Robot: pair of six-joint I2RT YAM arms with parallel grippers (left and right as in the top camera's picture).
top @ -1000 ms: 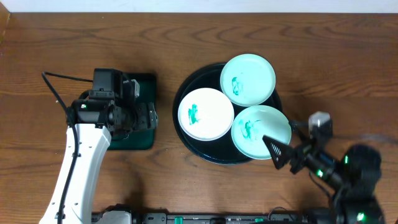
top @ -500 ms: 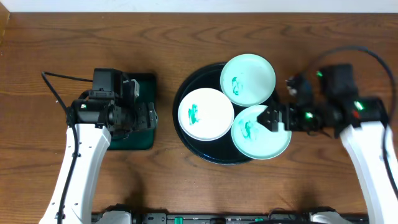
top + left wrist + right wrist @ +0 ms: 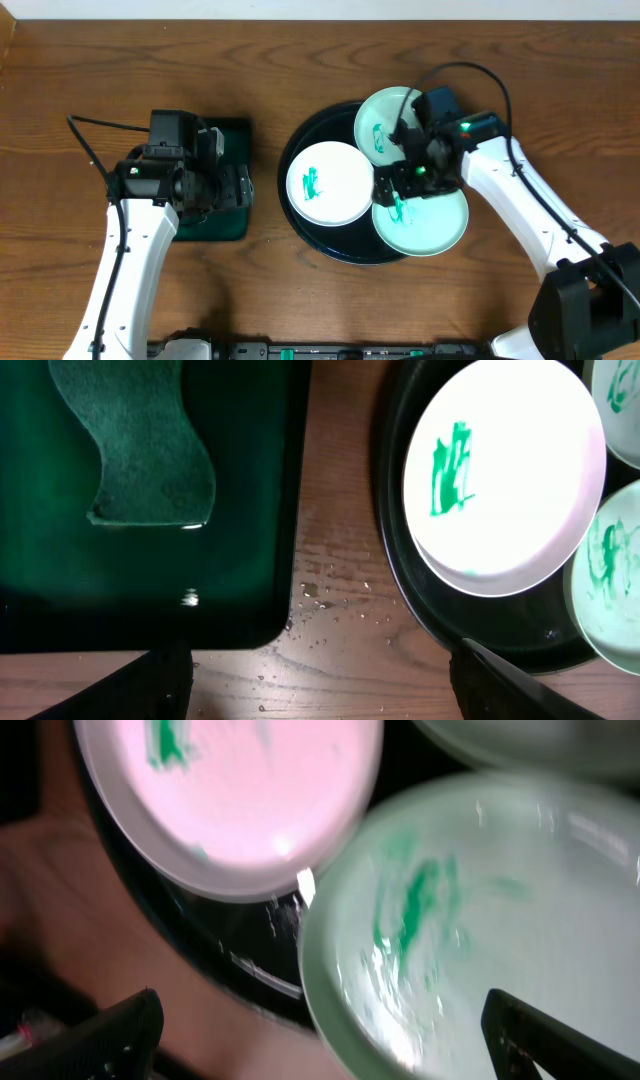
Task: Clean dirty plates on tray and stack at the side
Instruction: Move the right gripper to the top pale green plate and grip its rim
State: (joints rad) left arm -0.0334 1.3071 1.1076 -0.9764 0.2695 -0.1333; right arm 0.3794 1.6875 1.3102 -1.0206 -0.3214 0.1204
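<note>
The black tray [image 3: 298, 150] holds three plates with teal smears: a white plate [image 3: 331, 183] on the left, a mint plate [image 3: 385, 110] at the back and a mint plate [image 3: 430, 225] at the front right. My right gripper [image 3: 392, 190] hovers open over the front right plate's left edge; in the right wrist view [image 3: 330, 1040] that plate [image 3: 480, 920] lies between the jaws, untouched. My left gripper [image 3: 225, 185] is open and empty over the green tray's right edge. In the left wrist view [image 3: 320, 695] the white plate [image 3: 505, 470] sits at the upper right.
A dark green rectangular tray [image 3: 250, 510] with a wavy green sponge [image 3: 140, 450] sits left of the black tray [image 3: 392, 570]. Water drops lie on the wood between them. The brown wooden table [image 3: 120, 60] surrounds both trays.
My right arm has turned and moved left and down, ending above the front right plate. The left arm and all plates have not moved.
</note>
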